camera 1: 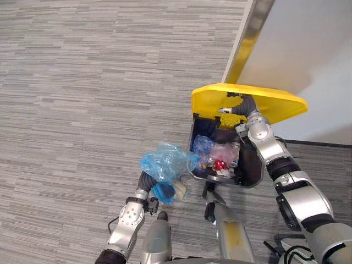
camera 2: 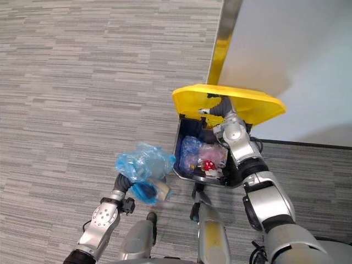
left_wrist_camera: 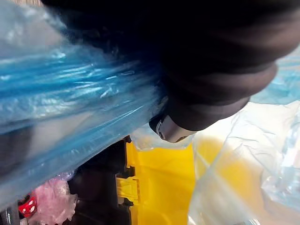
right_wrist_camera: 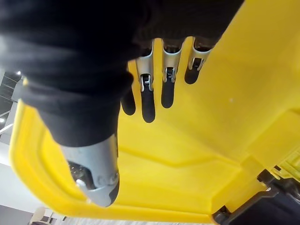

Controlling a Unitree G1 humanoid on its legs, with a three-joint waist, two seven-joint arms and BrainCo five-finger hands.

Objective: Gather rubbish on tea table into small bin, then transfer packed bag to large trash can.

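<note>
The can (camera 1: 252, 168) stood on the grey carpet floor (camera 1: 82, 82), close to a white wall (camera 1: 313, 44) with a metal strip (camera 1: 247, 38) running up its edge. Its yellow lid (camera 1: 275, 104) was raised and tilted back towards the wall. The right hand (camera 1: 235, 111) reached over the can's opening and lay against the lid's underside. In the right wrist view its fingers (right_wrist_camera: 148, 101) were straight and spread a little apart, flat on the yellow plastic and curled round nothing.

Inside the dark can lay crumpled blue plastic (camera 1: 202, 144), pink plastic (camera 1: 225, 151) and a small red item (camera 1: 219, 164).

The bag (camera 1: 165, 162), thin blue plastic, bunched and wrinkled, hung off the floor just beside the can's left front corner, outside the opening. The left arm came up from below into its underside, and the left hand (left_wrist_camera: 169, 130) was wrapped in the blue film. It was clamped on the bag. In the left wrist view the blue folds lay right against the hand's dark cover, with the can's yellow and dark parts showing past them.
</note>
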